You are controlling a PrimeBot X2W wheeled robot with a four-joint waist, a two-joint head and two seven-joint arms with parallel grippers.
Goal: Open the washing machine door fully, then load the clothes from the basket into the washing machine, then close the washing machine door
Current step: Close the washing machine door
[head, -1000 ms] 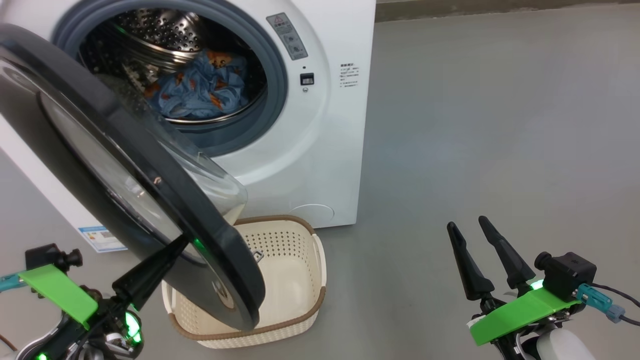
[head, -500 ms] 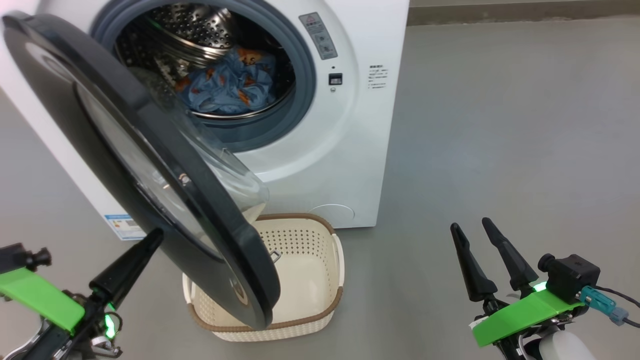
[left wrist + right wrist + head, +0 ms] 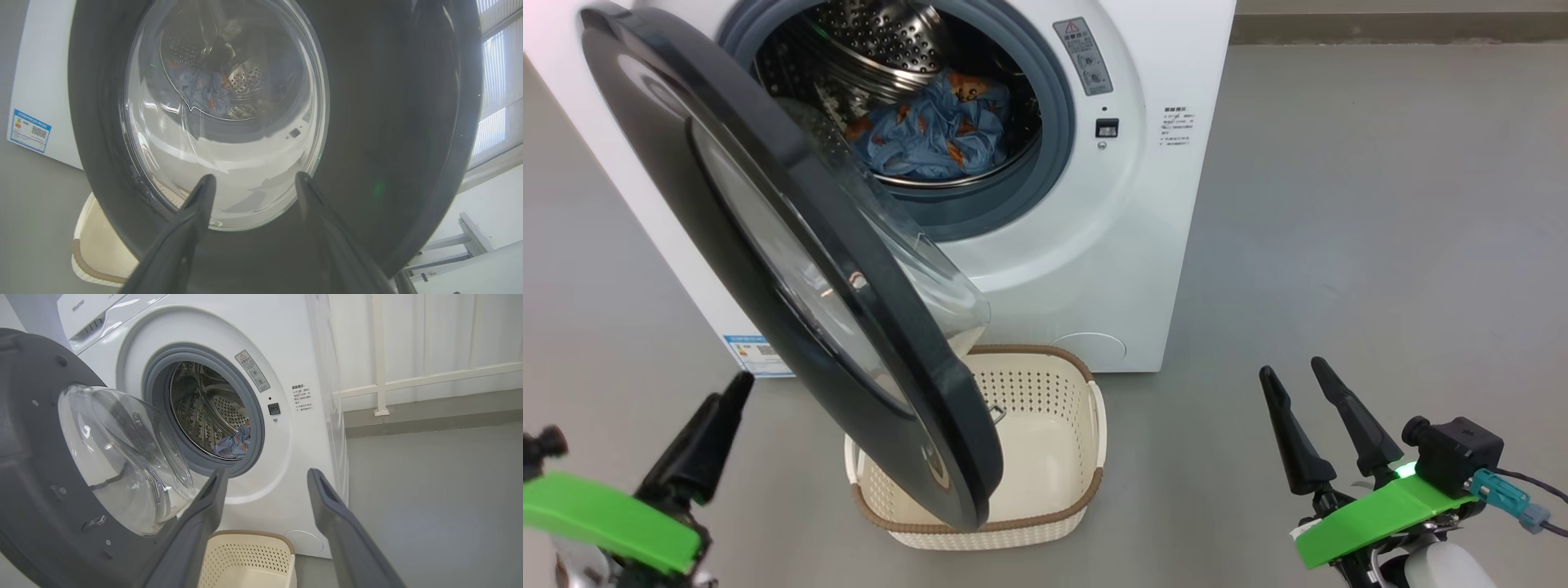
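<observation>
Washing machine door (image 3: 792, 261) half-open over basket (image 3: 1045, 394)

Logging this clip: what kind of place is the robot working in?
Probably a laundry corner of a lab or utility room: a big white front-loading washing machine stands on plain grey floor, a small cream perforated plastic basket sits before it, and a white railing lines the wall beside it.

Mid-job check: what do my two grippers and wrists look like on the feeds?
The left gripper and right gripper each have two long, tapering black fingers. Behind them sit the left green plate and right green plate. The right wrist also carries a small black camera, a teal connector with a dark cable, and a glowing green light.
</observation>
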